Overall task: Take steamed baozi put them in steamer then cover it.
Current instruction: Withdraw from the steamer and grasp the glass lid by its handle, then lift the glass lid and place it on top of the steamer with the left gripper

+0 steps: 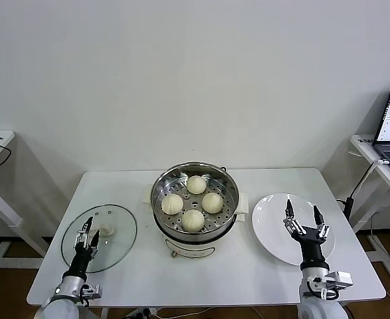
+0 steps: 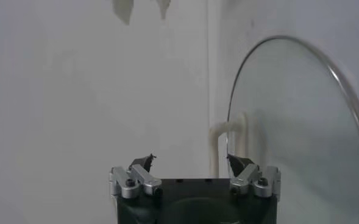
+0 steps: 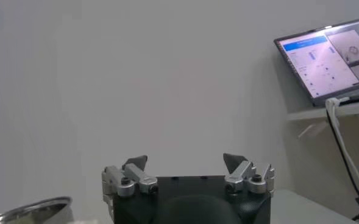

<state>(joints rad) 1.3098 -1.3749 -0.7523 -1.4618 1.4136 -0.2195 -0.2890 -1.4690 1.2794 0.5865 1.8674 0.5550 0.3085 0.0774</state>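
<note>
Four baozi [image 1: 193, 202] in steamer [image 1: 195, 203]; glass lid [image 1: 99, 238] on table; left gripper [image 1: 86, 236] over lid, jaws released; right gripper [image 1: 303, 219] over plate [image 1: 274, 222], released.

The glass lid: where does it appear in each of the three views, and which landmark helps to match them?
Head view: the glass lid lies flat on the table's left part, under the open left gripper.
Left wrist view: the lid fills the right side, beyond the gripper.
Right wrist view: not in it.
Shared landmark: the left gripper, seen in both views with the lid.
</note>
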